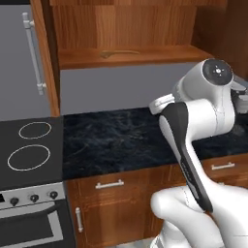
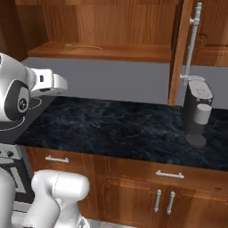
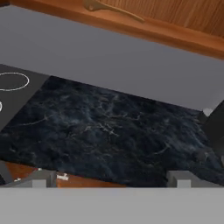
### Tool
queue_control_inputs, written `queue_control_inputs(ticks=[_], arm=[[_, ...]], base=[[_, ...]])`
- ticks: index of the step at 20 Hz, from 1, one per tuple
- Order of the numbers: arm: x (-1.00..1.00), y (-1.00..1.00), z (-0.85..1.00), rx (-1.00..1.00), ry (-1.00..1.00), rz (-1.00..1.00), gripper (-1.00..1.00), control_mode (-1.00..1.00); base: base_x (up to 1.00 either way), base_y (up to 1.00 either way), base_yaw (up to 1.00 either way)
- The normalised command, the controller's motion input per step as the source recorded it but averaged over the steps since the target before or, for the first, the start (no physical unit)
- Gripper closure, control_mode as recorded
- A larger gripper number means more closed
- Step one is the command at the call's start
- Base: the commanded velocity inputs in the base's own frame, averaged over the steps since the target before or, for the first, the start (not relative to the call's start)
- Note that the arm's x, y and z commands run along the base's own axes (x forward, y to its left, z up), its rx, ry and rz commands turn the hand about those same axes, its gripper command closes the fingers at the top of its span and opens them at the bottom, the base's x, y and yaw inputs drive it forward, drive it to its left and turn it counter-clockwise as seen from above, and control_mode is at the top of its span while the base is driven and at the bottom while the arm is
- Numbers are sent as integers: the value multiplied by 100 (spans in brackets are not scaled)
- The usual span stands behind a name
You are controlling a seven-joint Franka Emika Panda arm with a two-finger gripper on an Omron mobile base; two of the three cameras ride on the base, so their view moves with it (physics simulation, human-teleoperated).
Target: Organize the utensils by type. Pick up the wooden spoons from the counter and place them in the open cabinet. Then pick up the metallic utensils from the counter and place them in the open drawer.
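spoon (image 1: 118, 53) in cabinet (image 1: 131, 59) | stove (image 1: 29, 150) left of counter (image 1: 126, 140)

One wooden spoon (image 1: 118, 53) lies flat on the bottom shelf of the open cabinet (image 1: 131, 57), its pale brown bowl toward the stove side and its slim handle running along the shelf toward the other end. From the right base view the same spoon (image 2: 81, 46) sits left of the shelf's middle, set back from the front edge, and the hand view catches it (image 3: 113, 9) lying slightly slantwise on the warm brown board.
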Motion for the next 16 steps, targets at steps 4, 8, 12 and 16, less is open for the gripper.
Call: queue_control_inputs(ticks=[4,8,12,16], arm=[[0,0,0,0,0,0,-100,100],[0,0,0,0,0,0,-100,100],[0,0,0,0,0,0,-100,100],[0,0,0,0,0,0,-100,100]], base=[[-44,-3,-73],[-28,0,-95],[-29,0,-96],[-30,0,-96]])
